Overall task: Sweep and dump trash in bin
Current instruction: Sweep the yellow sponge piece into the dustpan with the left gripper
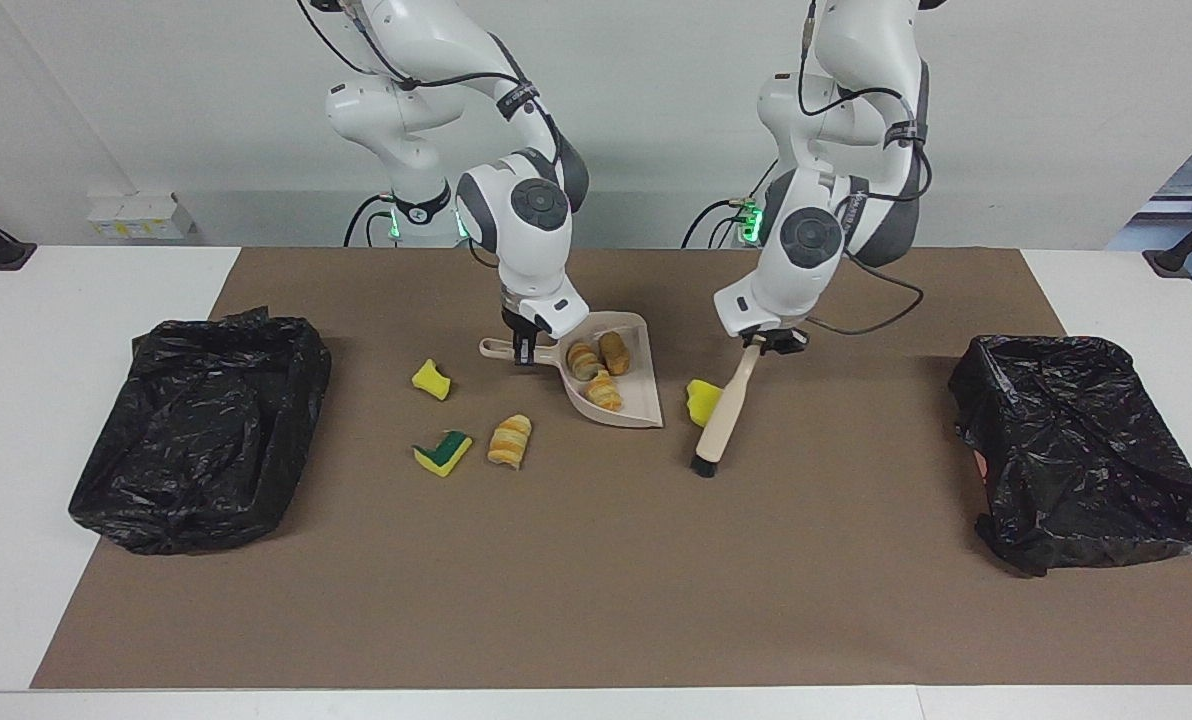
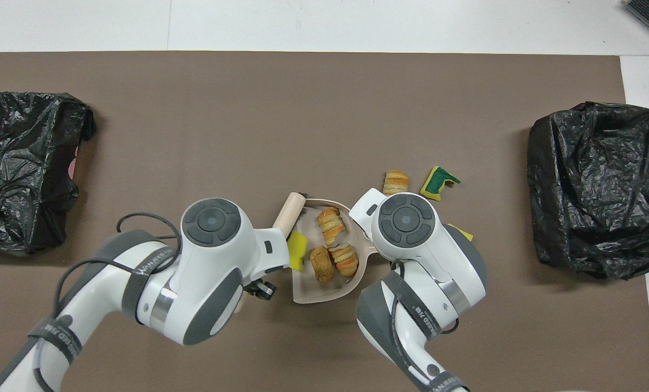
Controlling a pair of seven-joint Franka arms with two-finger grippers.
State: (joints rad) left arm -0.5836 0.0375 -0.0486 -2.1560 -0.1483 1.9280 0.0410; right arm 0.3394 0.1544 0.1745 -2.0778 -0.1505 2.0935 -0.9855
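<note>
Near mid-table, on the brown mat point(image 1: 596, 560), the beige dustpan point(image 1: 636, 405) lies flat w/ its open edge toward the left arm's end. Right gripper point(image 1: 523, 350) is clamped on the dustpan's handle, fingers pinched together around it. Three bits of trash sit in the pan: an orange-striped roll point(image 1: 582, 359), a tan bread-like chunk point(image 1: 614, 352) and a second striped roll point(image 1: 605, 391).

Left gripper point(image 1: 768, 341) is closed tight on the thin end of the beige brush point(image 1: 721, 415), which slants down w/ its black bristles touching the mat. A yellow sponge bit point(image 1: 701, 401) lies against the brush, between brush and dustpan, just beside the pan's open edge (overhead it seems right at the lip, though I can't tell if it's actually on it).

Trash outside the pan, toward the right arm's end: a small yellow sponge piece point(image 1: 432, 379) near the pan handle, a yellow-green sponge scrap point(image 1: 443, 452) farther from the robots, and beside that a third striped roll point(image 1: 510, 441).

Two bins lined w/ black bags stand at the mat's ends: one black bin point(image 1: 201, 425) at the right arm's end, another black-bagged bin point(image 1: 1081, 445) at the left arm's end, both well apart from the trash.
</note>
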